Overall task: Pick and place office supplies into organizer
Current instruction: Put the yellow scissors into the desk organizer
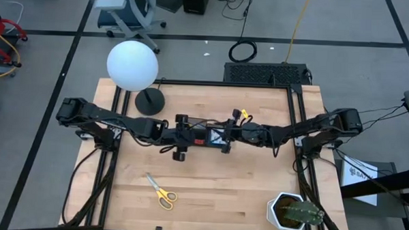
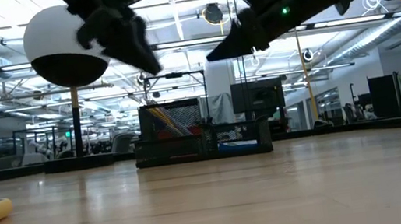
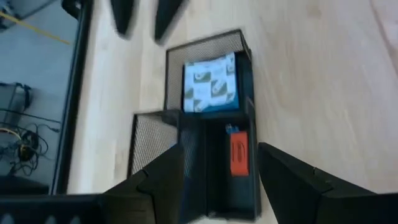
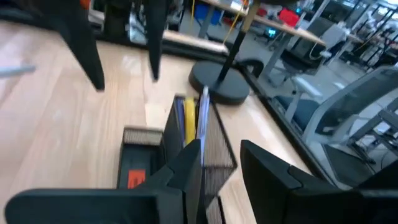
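1. I count one organizer (image 3: 211, 118), one pair of yellow-handled scissors (image 1: 161, 192), one blue square pad (image 3: 211, 85), one red piece (image 3: 239, 154) and a tiny blue pin (image 3: 231, 129) just beside it. The pens (image 4: 189, 121) stand in the tall mesh section; I make out yellow, blue and silver ones, and cannot count them surely.
2. Besides these there is one lamp, its round black base (image 1: 150, 101) at about 11 o'clock from the table's middle, and one potted cactus (image 1: 295, 213) at about 4 o'clock.
3. The organizer sits at the table's middle, under both my grippers, which meet above it from 9 and 3 o'clock.
4. The scissors lie flat on the table at about 7 o'clock from the organizer, well apart from both grippers.
5. My left gripper (image 3: 221, 171) hangs over the low compartment with the red piece; its fingers are spread and hold nothing.
6. My right gripper (image 4: 221, 165) hovers above the organizer's right part, fingers parted, touching nothing.
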Controlling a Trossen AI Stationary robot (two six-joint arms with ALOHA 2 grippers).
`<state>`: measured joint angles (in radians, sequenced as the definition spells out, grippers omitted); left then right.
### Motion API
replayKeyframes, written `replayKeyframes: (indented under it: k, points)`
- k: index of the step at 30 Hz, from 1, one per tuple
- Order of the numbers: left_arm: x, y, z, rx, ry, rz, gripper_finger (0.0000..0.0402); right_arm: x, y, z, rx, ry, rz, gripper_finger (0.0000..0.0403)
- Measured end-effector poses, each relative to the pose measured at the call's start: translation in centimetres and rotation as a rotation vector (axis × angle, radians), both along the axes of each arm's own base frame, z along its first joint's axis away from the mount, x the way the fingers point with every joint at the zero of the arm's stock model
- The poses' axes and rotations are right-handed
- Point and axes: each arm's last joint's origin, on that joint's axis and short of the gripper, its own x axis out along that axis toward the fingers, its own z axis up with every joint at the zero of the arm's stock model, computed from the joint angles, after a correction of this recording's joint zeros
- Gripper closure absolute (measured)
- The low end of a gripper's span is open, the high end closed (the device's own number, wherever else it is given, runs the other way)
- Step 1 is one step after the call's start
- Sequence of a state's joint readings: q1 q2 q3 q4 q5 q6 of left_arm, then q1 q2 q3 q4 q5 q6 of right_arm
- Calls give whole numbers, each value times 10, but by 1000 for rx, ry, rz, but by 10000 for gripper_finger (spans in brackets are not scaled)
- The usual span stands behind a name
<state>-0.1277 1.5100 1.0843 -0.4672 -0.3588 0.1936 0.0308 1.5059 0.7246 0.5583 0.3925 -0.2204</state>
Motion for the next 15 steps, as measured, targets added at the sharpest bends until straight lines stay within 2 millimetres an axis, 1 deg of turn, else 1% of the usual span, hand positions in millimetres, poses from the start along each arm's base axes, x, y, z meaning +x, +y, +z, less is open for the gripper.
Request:
replayKeyframes:
  k: [2,4,9,11,15]
  points:
    - [-7,-2,1,-12,31,12,194,-2,1,4,0,-5,4,298]
    - [-7,-3,3,-35,13,41,195,-4,3,6,-1,10,9,298]
    - [-16,-2,-3,-110,71,165,194,-7,3,10,-1,10,12,298]
    - [-19,-3,-6,-128,112,180,195,-7,3,9,-1,17,12,298]
    - [-22,-5,-8,-143,139,196,194,-7,3,9,-1,19,12,298]
